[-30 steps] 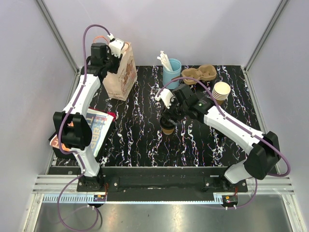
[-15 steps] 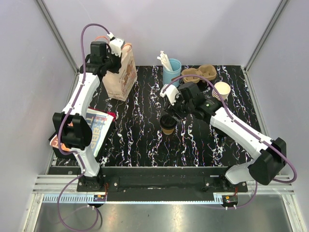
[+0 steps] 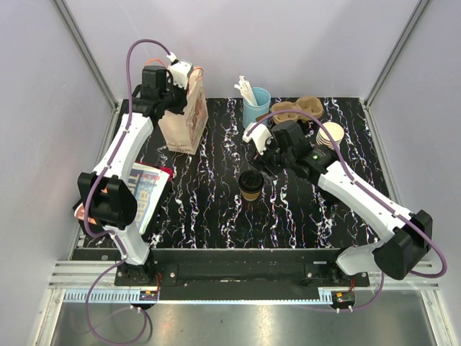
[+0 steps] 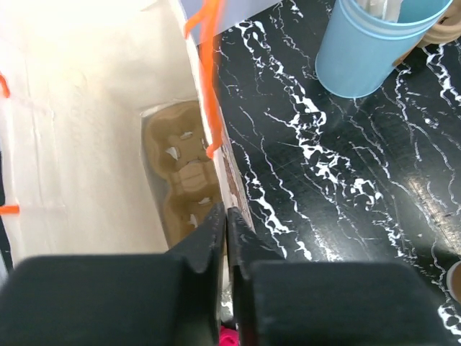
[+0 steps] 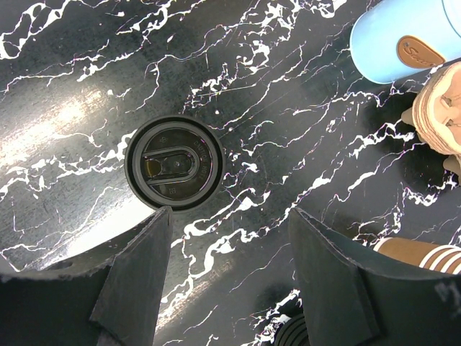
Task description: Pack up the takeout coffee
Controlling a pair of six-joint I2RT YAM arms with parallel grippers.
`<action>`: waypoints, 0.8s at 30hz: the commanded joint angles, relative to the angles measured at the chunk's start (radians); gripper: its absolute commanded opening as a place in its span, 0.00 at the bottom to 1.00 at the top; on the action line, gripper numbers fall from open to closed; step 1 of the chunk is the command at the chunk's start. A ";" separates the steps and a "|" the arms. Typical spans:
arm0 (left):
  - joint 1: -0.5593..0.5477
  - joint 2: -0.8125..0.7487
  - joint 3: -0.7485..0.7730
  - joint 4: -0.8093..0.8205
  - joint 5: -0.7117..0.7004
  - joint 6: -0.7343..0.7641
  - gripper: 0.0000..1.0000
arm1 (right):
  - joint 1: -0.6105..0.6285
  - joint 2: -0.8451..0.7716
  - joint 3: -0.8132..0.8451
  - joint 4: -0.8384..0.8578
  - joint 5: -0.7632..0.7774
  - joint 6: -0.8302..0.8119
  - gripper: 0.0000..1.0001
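The takeout coffee [image 3: 251,184], a tan cup under a black lid [image 5: 173,163], stands upright on the black marbled table [image 3: 216,202], touched by nothing. My right gripper [image 3: 271,154] hovers just behind and to the right of it, jaws open and empty [image 5: 230,223]; the lid lies just ahead of the left fingertip [image 5: 155,223]. At the back left, my left gripper [image 3: 178,75] is shut on the top rim of the paper bag [image 3: 186,115]. In the left wrist view the fingertips [image 4: 225,210] pinch the bag's wall [image 4: 86,130], and a kraft cup carrier [image 4: 184,173] lies inside.
A light-blue cup of white sticks [image 3: 256,104] stands at the back middle, a kraft carrier tray [image 3: 297,110] beside it and a stack of tan cups [image 3: 330,137] to the right. A magazine [image 3: 144,191] lies at the left edge.
My right gripper has drawn back up and to the right, leaving the cup standing alone. The left gripper has closed on the bag's rim, and the bag has shifted slightly right.
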 commanded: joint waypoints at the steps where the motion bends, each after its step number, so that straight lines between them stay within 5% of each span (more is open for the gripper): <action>1: 0.007 -0.021 0.039 0.010 -0.010 0.006 0.00 | -0.012 -0.047 0.021 0.033 0.006 -0.001 0.71; 13: -0.050 -0.170 -0.059 -0.018 0.002 -0.051 0.00 | -0.027 -0.060 0.016 0.014 -0.048 -0.014 0.70; 24: -0.180 -0.400 -0.306 -0.021 -0.034 -0.074 0.00 | -0.016 -0.040 0.059 -0.090 -0.186 -0.043 0.69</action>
